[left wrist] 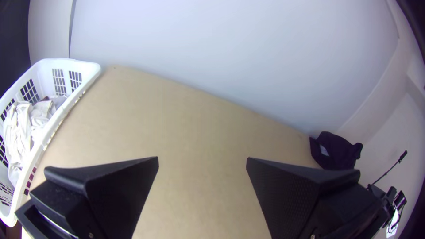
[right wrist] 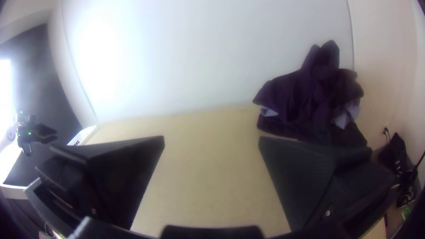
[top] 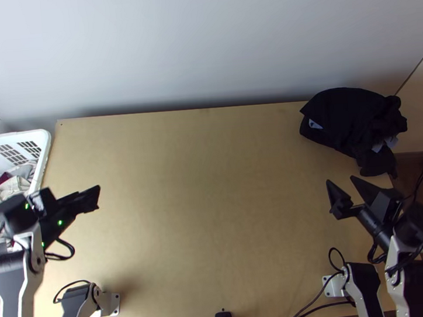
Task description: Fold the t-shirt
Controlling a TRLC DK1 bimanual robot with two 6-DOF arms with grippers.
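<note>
Top view: from high over the near edge of the table (top: 216,217), looking steeply down. Left and right wrist views: lower and closer in, from opposite sides, facing across toward the pale wall (top: 203,47), both sharing the bunched dark cloth (top: 348,112) with the top view

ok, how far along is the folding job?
Done: no finished fold I can make out. The dark cloth pile at the table's far right corner is bunched; can't tell if a t-shirt is in it.
In hand: nothing. Left gripper and right gripper are both open and empty.
Left: probably all of it: pick a shirt, spread it, fold it. Light-coloured clothes lie loose in the white laundry basket.
</note>
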